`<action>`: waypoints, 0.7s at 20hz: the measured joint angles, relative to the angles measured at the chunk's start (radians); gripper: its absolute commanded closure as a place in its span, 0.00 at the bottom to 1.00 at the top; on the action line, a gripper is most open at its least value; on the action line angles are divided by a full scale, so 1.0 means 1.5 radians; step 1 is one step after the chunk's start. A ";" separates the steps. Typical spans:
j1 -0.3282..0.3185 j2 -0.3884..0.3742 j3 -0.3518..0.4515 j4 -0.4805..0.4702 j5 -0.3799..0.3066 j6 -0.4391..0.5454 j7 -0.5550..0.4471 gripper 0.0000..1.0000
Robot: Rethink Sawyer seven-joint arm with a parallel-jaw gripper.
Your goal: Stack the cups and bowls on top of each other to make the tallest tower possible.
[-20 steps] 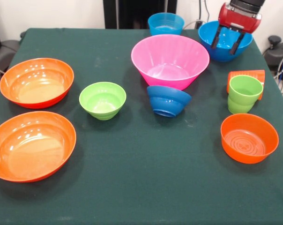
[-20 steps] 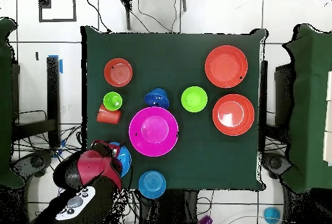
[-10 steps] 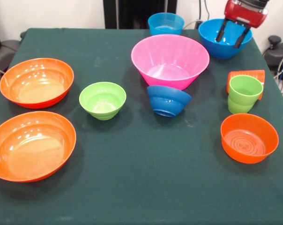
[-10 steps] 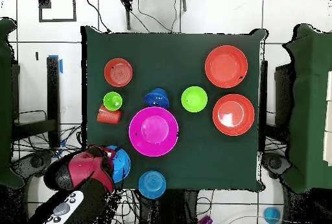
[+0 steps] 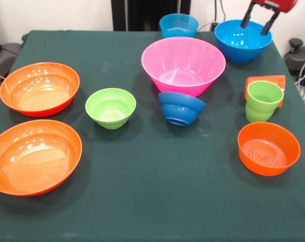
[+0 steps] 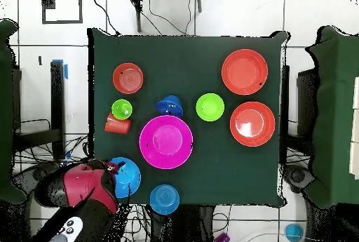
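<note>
1. The red-and-black gripper [image 5: 259,21], fingers spread and empty, hung above the glossy sky-blue plastic bowl [image 5: 243,40] at a far corner of the bench [image 5: 157,201].
2. The big pink plastic bowl [image 5: 183,64] sat alone mid-bench, unstacked.
3. The lime green stepped tumbler [image 5: 263,101] stood upright beside the toppled orange tumbler [image 5: 266,80] near the bench's edge.

Gripper [image 5: 257,21] raised, fingers [image 5: 247,19] spread, empty.
</note>
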 measured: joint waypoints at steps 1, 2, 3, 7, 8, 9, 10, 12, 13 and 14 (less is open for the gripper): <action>0.000 -0.006 -0.002 -0.003 0.000 0.007 0.000 0.00; 0.000 -0.008 -0.003 -0.005 0.000 0.008 0.000 0.00; 0.000 -0.011 -0.004 -0.007 0.000 0.011 0.000 0.00; -0.002 -0.018 -0.007 -0.018 0.000 0.012 0.000 0.00; -0.002 -0.018 -0.007 -0.020 0.000 0.012 0.000 0.00; -0.002 -0.019 -0.009 -0.024 0.000 0.012 0.000 0.00; -0.002 -0.018 -0.010 -0.028 0.000 0.012 0.000 0.00; -0.002 -0.018 -0.010 -0.032 0.000 0.012 0.000 0.00; -0.002 -0.018 -0.010 -0.033 0.000 0.012 0.000 0.00; -0.002 -0.018 -0.010 -0.034 0.000 0.012 0.000 0.00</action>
